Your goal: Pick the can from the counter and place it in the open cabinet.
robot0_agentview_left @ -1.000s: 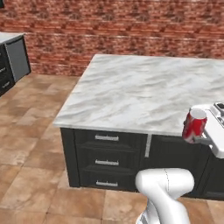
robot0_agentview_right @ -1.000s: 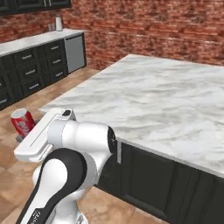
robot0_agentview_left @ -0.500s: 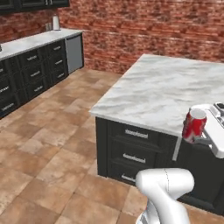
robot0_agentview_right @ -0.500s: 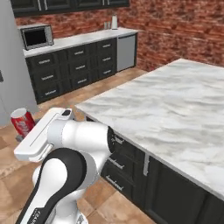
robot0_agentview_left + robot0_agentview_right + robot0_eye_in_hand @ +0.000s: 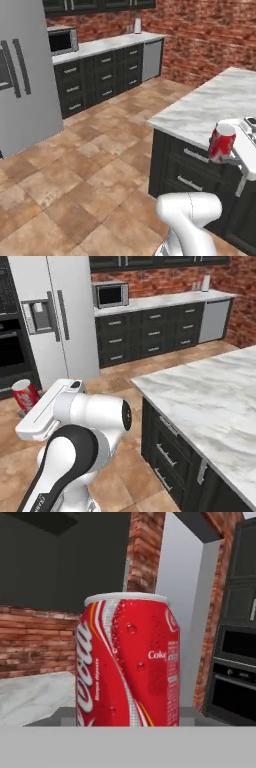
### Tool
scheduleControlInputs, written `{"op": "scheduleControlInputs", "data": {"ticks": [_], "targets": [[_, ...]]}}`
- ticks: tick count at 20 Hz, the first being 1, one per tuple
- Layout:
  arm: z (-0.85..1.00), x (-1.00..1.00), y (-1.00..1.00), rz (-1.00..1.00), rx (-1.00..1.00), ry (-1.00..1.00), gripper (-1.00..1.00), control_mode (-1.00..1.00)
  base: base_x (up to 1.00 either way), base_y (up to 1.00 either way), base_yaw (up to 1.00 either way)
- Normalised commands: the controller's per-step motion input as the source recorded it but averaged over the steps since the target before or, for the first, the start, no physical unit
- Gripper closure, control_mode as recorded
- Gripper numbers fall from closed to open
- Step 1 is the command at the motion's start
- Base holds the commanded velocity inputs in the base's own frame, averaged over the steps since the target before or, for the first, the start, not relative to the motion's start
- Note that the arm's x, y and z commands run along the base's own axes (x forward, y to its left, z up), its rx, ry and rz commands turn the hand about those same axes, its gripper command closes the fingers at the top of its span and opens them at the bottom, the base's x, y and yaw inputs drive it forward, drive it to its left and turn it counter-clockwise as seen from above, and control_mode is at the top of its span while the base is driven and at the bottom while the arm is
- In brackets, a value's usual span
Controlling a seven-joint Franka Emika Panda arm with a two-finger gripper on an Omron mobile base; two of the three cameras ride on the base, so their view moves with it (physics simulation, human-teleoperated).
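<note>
Can (image 5: 221, 143) is held up in the air at the hand (image 5: 234, 161), upright, silver top up, off the tabletop (image 5: 210, 107). Left base view: red can sits at the end of the white forearm, just in front of the island's near edge, above the dark drawer fronts (image 5: 192, 170). Right base view: can (image 5: 25, 396) shows at far left past the white arm link, over the tile floor (image 5: 125, 466), well apart from the marble tabletop (image 5: 210, 401). Hand view: can (image 5: 127, 662) fills the centre, close up, white lettering readable, drops on the red skin. Fingers hidden by the can, so grip contact itself cannot be seen; the can hangs unsupported otherwise, so the hand is grasping it.

Around: grey fridge (image 5: 55, 316) far left, microwave (image 5: 110, 294) on the far counter run, dark base cabinets (image 5: 150, 338) under it, brick wall (image 5: 200, 35) behind. Built-in oven (image 5: 235, 677) at right in the hand view.
</note>
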Motion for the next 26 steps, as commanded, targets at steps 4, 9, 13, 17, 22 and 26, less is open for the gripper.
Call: {"op": "scheduleControlInputs", "data": {"ticks": [4, 9, 13, 17, 22, 26], "targets": [[0.00, 0.00, 0.00, 0.00, 0.00, 0.00, 1.00, 1.00, 0.00, -0.11, 0.60], [0.00, 0.00, 0.00, 0.00, 0.00, 0.00, 1.00, 1.00, 0.00, -0.24, 0.61], [0.00, 0.00, 0.00, 0.00, 0.00, 0.00, 1.00, 1.00, 0.00, -0.39, 0.60], [0.00, 0.00, 0.00, 0.00, 0.00, 0.00, 1.00, 1.00, 0.00, -0.48, 0.60], [0.00, 0.00, 0.00, 0.00, 0.00, 0.00, 1.00, 1.00, 0.00, -0.43, 0.61], [0.00, 0.00, 0.00, 0.00, 0.00, 0.00, 1.00, 1.00, 0.00, -0.38, 0.59]]}}
